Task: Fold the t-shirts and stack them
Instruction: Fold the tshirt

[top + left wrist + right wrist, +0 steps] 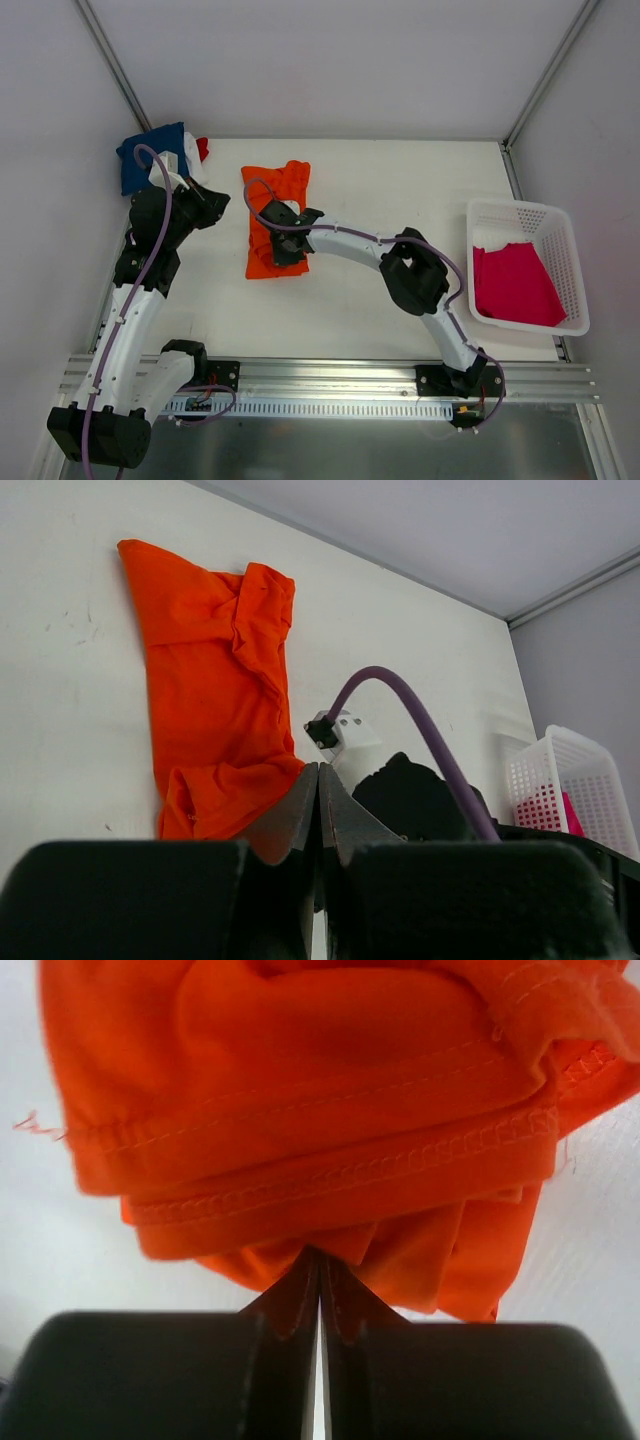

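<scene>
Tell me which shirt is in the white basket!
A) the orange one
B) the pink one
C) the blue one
B: the pink shirt lies in the basket, while the orange shirt is mid-table and the blue shirt is at the far left corner.

- My left arm (135, 310) bends forward, its wrist turned right; left gripper (318, 775) closed, empty.
- My right arm (350, 243) stretches left; right gripper (318, 1260) pinches the orange tee (300, 1110).
</scene>
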You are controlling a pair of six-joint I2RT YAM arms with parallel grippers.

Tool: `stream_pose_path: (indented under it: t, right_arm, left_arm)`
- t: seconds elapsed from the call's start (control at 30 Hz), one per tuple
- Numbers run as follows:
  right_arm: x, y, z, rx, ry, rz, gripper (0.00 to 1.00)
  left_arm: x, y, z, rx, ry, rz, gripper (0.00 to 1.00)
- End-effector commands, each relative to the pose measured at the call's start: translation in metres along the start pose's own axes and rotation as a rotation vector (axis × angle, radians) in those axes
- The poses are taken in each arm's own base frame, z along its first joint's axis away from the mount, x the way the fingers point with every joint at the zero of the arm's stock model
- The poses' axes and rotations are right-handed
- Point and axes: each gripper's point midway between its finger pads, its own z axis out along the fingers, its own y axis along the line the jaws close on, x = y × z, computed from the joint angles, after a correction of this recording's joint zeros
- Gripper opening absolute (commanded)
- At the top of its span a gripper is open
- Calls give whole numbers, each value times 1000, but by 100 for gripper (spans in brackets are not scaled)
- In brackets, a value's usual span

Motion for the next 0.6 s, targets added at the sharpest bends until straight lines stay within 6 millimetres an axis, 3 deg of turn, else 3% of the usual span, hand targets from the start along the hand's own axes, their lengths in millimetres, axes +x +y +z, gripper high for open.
stream_pose_path:
  t: [0.0,0.57]
  right_arm:
    - [-20,11,-1,-41,-29,29,0]
    - [-47,8,5,-64,-55,32,1]
  left_arm:
    - [-7,2,-3,-5,-36,20,0]
    - [2,4,-1,-3,-10,-5,0]
